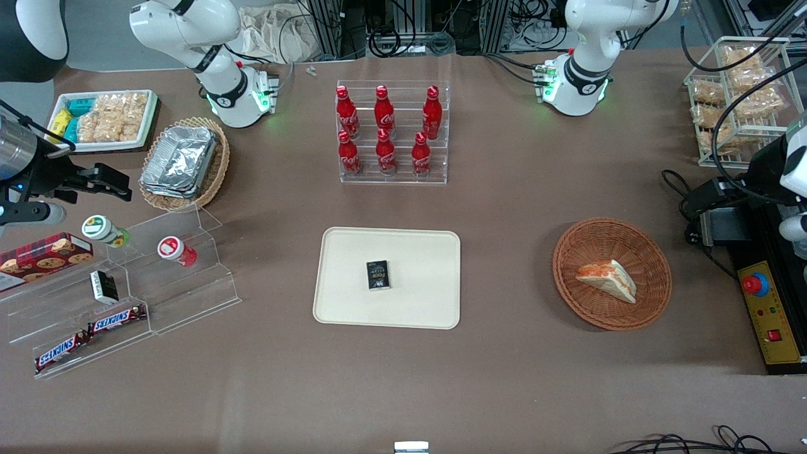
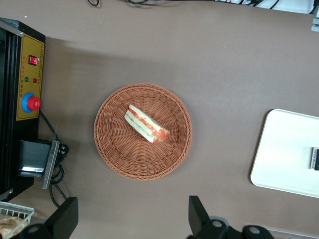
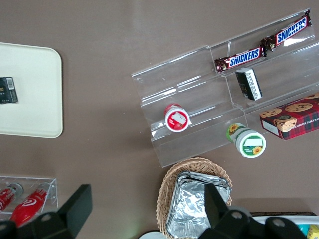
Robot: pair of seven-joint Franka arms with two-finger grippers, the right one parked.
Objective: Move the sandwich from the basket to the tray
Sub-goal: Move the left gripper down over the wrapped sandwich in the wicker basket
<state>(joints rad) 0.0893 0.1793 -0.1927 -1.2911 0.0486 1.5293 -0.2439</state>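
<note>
The sandwich (image 1: 606, 279), a white wedge with orange-red and green layers, lies on its side in the round reddish-brown wicker basket (image 1: 605, 243) toward the working arm's end of the table. The wrist view looks down on the sandwich (image 2: 146, 124) in the middle of the basket (image 2: 139, 159). My gripper (image 2: 130, 201) hangs high above the bare table, a little farther from the front camera than the basket. It is open, with nothing between its fingers. The cream tray (image 1: 416, 252) lies flat at the table's middle, and its edge (image 2: 289, 149) shows in the wrist view.
A small black box (image 1: 377, 275) rests on the tray. A yellow control box with a red button (image 1: 766, 309) and cables lie beside the basket. Red bottles stand in a clear rack (image 1: 392, 132). A wire rack of snacks (image 1: 737, 94) stands nearby.
</note>
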